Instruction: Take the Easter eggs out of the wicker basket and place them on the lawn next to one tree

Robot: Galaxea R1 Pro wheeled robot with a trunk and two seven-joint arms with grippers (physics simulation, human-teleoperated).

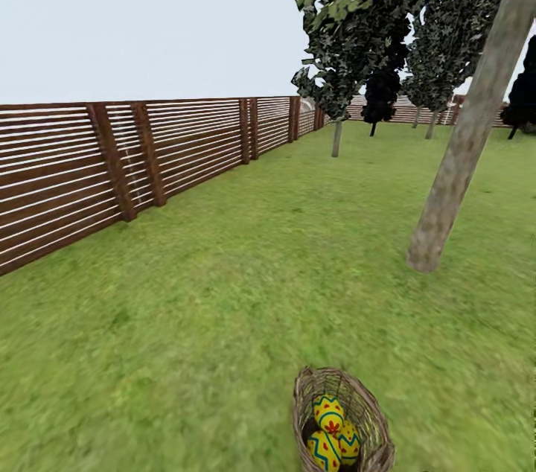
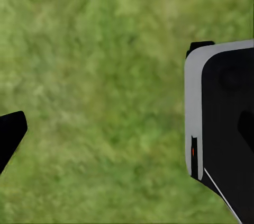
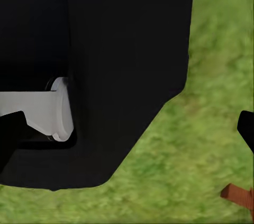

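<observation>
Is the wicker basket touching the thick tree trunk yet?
Apart. The head view shows the wicker basket near the bottom edge, eggs inside, with a broad stretch of lawn between it and the tree trunk's base.

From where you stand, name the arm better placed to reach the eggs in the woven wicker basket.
Right, probably: the tan wicker basket with its yellow zigzag-banded eggs sits right of centre in the head view, on the robot's right side.
</observation>
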